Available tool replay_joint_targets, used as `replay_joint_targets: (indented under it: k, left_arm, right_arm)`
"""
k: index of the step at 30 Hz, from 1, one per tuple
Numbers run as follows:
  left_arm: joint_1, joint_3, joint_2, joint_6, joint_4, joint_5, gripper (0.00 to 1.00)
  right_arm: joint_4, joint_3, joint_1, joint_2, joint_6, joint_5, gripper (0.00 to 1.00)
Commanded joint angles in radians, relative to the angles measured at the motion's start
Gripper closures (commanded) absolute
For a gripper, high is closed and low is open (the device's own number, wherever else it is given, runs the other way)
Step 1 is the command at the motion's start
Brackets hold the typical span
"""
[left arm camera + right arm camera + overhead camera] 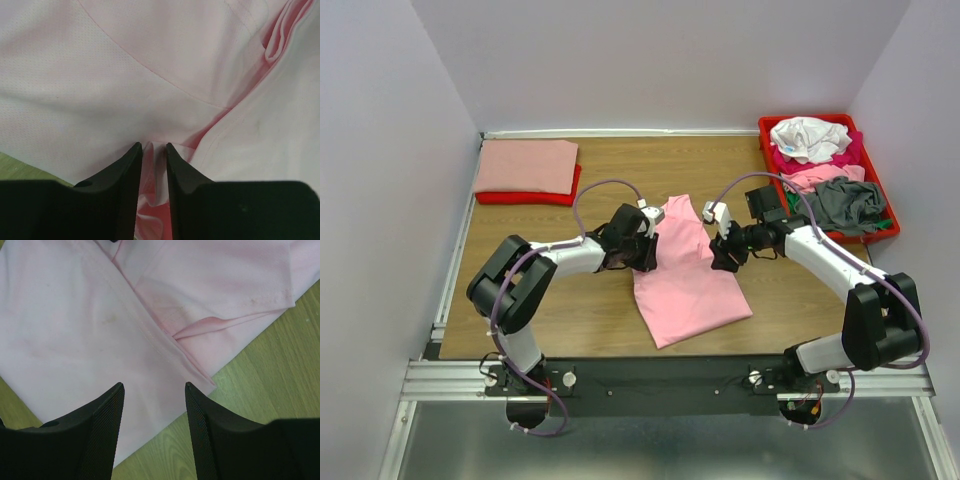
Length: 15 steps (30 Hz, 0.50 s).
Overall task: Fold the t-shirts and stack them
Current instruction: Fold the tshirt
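Wooden desk [570, 310] carries a light pink t-shirt [685, 280] between both arms. Left fingers [125, 190] pinch a fold of it; right fingers [100, 435] stand spread apart above its edge.

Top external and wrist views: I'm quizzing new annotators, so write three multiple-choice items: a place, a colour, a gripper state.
1. Where does the folded stack lie?
A. far left corner
B. table centre
C. near right corner
2. What colour is the t-shirt under the right gripper?
A. grey
B. light pink
C. white
3. How is that gripper?
A. shut on the t-shirt
B. shut on nothing
C. open
Key: 1 A, it sits at the far left edge; 2 B, the cloth is pale pink in every view; 3 C, its wrist view shows a wide gap over the cloth.
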Motion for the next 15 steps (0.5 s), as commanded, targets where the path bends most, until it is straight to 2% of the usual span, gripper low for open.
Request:
replay_joint_targets:
  k: [1, 9, 12, 13, 15]
  left_arm:
    - [0.003, 0.019, -0.026, 0.035, -0.066, 0.036, 0.69]
    - [0.002, 0.027, -0.057, 0.038, -0.077, 0.050, 0.71]
    - [0.002, 0.038, -0.071, 0.038, -0.078, 0.063, 0.81]
    - [0.003, 0.041, -0.072, 0.038, -0.080, 0.070, 0.87]
    - [0.003, 0.048, -0.075, 0.038, -0.080, 0.094, 0.91]
  right_arm:
    - [0.010, -0.015, -0.007, -0.015, 0.009, -0.024, 0.41]
    - [0.010, -0.014, -0.011, -0.011, 0.009, -0.024, 0.41]
    - [0.010, -0.014, -0.013, -0.011, 0.009, -0.026, 0.41]
    - [0.010, -0.014, -0.013, -0.011, 0.011, -0.026, 0.41]
    - [0.010, -0.014, -0.013, -0.011, 0.009, -0.026, 0.41]
